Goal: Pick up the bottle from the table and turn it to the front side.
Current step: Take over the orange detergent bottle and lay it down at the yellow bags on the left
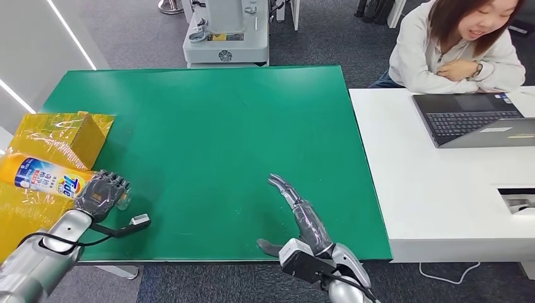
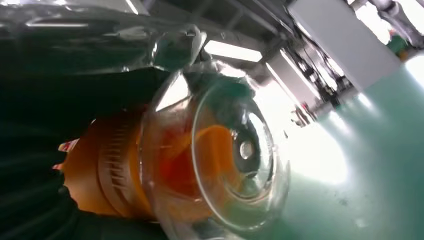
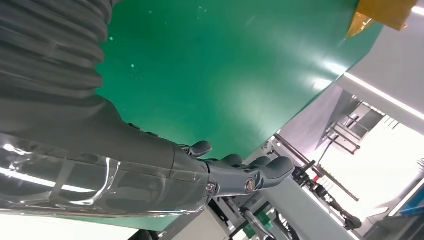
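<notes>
At the green table's left edge, the left hand grips the bottle, hiding its neck; the cap end blurs in the wrist view. The right hand hovers spread near the front edge.

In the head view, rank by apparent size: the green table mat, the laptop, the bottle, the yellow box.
1. green table mat
2. yellow box
3. laptop
4. bottle; the left hand covers the bottle's cap end.
</notes>
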Controlling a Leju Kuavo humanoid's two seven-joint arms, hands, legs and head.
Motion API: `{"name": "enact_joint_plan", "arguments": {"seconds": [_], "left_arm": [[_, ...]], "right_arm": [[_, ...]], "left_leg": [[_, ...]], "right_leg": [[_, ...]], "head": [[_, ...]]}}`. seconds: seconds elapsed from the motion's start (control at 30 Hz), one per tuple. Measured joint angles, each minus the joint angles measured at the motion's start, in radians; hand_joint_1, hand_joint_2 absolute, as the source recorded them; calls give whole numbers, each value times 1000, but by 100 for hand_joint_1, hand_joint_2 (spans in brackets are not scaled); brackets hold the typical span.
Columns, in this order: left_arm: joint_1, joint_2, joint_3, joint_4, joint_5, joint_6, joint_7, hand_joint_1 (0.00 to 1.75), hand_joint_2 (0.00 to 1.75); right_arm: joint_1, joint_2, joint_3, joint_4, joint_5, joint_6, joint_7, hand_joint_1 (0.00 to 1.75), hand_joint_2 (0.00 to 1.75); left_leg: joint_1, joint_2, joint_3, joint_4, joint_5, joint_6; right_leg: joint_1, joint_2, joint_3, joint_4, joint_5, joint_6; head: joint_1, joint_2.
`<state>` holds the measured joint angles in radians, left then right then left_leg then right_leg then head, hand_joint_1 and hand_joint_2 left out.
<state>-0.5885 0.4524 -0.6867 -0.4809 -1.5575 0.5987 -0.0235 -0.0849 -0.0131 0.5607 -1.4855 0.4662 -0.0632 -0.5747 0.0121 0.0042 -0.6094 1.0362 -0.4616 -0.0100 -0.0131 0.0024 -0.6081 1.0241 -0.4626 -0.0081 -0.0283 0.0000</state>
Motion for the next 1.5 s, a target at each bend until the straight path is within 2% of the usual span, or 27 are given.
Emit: {"name": "enact_joint_plan", "arguments": {"seconds": [0.1, 0.23, 0.37, 0.6, 0.83, 1.17, 1.3, 1.4, 1.5], "left_arm": [[-35, -19, 8, 50, 26, -67, -42, 175, 175], [-51, -39, 46, 89, 79, -77, -80, 175, 175], [-54, -54, 81, 109, 104, -83, -95, 0, 175], [-80, -98, 152, 127, 177, -160, -122, 0, 175], [-81, -124, 218, 131, 254, -153, -170, 0, 175], [-55, -186, 320, 135, 353, -117, -234, 0, 175], [-27, -230, 393, 134, 464, -37, -323, 0, 175], [4, -285, 471, 108, 583, 60, -458, 0, 175], [49, -352, 563, 22, 629, 96, -585, 0, 175]], "right_arm": [[0, -1, -3, 0, 8, 7, 0, 0, 175], [-1, -2, -6, 0, 8, 18, 0, 0, 175], [-1, -2, -6, 1, 8, 18, 0, 0, 175], [-15, -7, -6, 23, -8, 18, -3, 0, 175], [-28, -8, -6, 42, -29, 16, 3, 0, 175], [-38, -11, -5, 61, -53, 13, 23, 0, 175], [-31, -16, -5, 65, -69, 3, 30, 0, 175], [-24, -18, -5, 70, -79, -5, 30, 0, 175], [-18, -18, -5, 75, -91, -12, 29, 0, 175]], "left_leg": [[0, 0, 0, 0, 0, 0], [0, 0, 1, 0, 0, 0], [0, -1, 1, 0, 0, 0], [0, -3, 1, 0, 0, 0], [0, -3, 2, 0, 0, 0], [0, -4, 2, 0, 0, 0], [0, -3, 2, 0, 0, 0], [-1, -3, 2, 0, 0, 0], [-1, -3, 2, 0, -1, 1]], "right_leg": [[0, 0, 1, 0, 0, 0], [0, 0, 1, 0, 0, 0], [0, -1, 1, 0, 0, 0], [0, -3, 3, 0, 0, 0], [0, -4, 4, 0, 0, 0], [0, -4, 4, 0, 0, 0], [0, -4, 4, 0, 0, 0], [0, -4, 3, 0, 0, 0], [-1, -3, 3, -1, 0, 0]], "head": [[0, 0], [0, 0], [0, 0], [0, 0], [0, 0], [0, 0], [0, 0], [0, 0], [0, 0]]}}
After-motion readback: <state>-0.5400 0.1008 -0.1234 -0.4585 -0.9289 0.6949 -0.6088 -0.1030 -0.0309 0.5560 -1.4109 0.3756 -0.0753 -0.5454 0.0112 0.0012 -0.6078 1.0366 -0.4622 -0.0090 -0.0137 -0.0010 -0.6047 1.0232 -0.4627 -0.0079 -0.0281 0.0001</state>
